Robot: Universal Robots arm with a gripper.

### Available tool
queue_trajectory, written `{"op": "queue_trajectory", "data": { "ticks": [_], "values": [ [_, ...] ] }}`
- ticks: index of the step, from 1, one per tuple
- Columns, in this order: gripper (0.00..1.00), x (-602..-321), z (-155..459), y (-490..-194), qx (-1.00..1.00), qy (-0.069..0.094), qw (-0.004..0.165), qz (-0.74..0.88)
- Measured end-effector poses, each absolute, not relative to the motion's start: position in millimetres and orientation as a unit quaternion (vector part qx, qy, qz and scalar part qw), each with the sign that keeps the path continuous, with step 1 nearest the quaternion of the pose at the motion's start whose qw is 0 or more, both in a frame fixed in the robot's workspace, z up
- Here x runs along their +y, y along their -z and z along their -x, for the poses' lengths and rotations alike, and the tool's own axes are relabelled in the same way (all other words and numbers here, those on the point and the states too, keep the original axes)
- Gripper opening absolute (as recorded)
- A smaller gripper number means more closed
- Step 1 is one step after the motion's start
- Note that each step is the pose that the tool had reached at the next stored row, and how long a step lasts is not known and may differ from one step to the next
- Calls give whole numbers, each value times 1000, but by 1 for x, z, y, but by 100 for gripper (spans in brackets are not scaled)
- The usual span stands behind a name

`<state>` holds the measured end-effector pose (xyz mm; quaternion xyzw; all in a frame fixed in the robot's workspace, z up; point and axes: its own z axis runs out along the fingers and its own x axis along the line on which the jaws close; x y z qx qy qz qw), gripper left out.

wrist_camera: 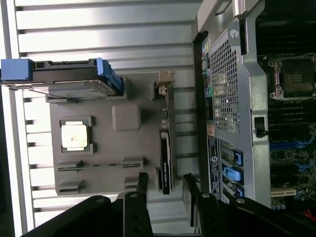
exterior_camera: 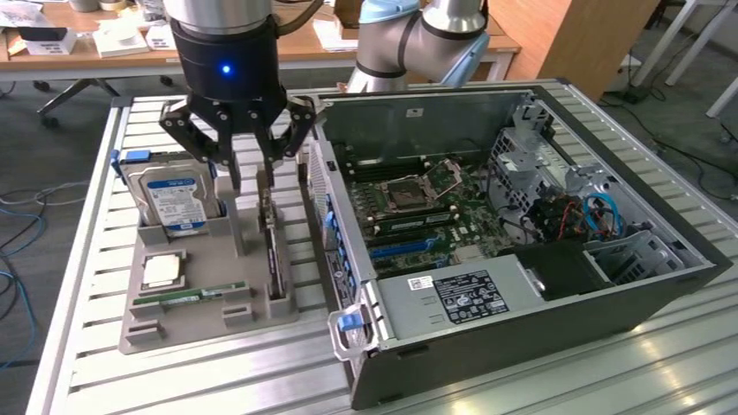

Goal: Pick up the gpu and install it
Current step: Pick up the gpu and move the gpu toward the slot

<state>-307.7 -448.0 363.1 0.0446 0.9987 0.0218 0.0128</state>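
Observation:
The gpu is a thin black card standing on edge in a slot of the grey holder tray, with its silver bracket end toward the back. My gripper hangs open above the tray, over the card's rear part, holding nothing. In the wrist view the gpu runs as a dark strip between my two black fingers, and the gripper stands astride its line, apart from it. The open computer case with its motherboard lies beside the tray on the exterior view's right.
The tray also holds a silver hard drive with a blue-white label standing upright, a square processor chip and a green memory stick. All stand on a slatted metal table. A second arm's base rises behind the case.

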Motion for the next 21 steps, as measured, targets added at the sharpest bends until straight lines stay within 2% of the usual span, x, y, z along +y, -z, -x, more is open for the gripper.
{"op": "queue_trajectory", "data": {
  "ticks": [21],
  "values": [
    [42, -448, 308, -325, 999, -22, 13, -45]
  ]
}}
